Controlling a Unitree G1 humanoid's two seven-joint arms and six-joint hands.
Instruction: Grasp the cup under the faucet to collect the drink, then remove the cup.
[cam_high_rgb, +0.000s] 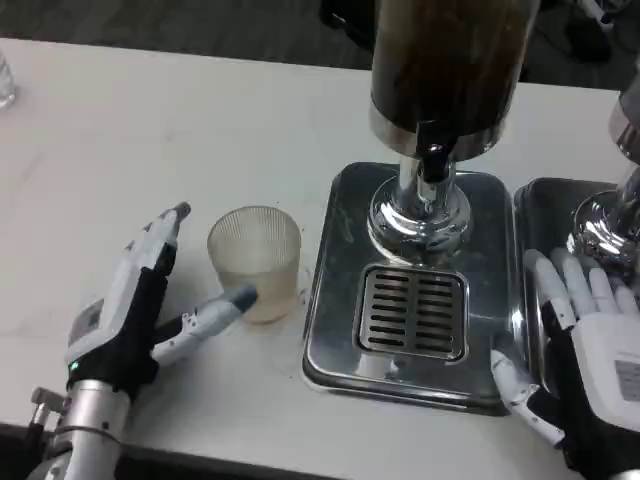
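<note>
Cup (255, 261) is sitting on the white desk (90, 150), just left of the dispenser's steel drip tray (345, 215), so not under the faucet (432, 160) yet. It's a ribbed, translucent one and looks empty as far as I can tell. Left hand (135, 300) is spread open around it, one finger up by the far side and another touching or nearly touching the near wall, nothing actually gripped. Right hand (585, 330) is hovering open by the tray's right edge, holding nothing.

What worries me: that cup looks light (and probably slippery), so if the fingers close unevenly it could tip or skid toward the tray's raised rim. Park it off-centre over the grate (413, 312) and the drink misses.
</note>
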